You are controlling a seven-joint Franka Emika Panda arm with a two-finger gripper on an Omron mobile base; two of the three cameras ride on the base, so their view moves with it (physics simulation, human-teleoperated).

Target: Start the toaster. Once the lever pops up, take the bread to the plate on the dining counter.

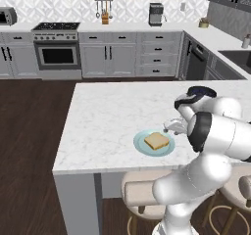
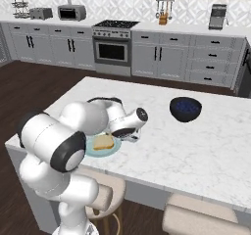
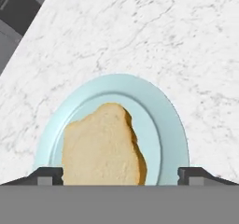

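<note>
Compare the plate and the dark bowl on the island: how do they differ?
The plate is pale blue-green, flat and shallow; the bowl is dark blue-black, deep and rounded. The plate carries the bread and lies right by the open gripper; the bowl stands apart, nothing visible in it. Both are round and rest on the marble island.

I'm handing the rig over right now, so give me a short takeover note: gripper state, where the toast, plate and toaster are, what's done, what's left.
Gripper: open, nothing held, fingertips either side of the bread.
Bread: lying flat on the plate, apart from the fingers.
Plate: on the dining counter, near its stool-side edge.
Toaster: on the far wall worktop, left of the toaster oven.
Also on the counter: a dark bowl, well away from the plate.
Done: bread delivered and released.
Left: probably just lifting the arm clear of the plate.
</note>
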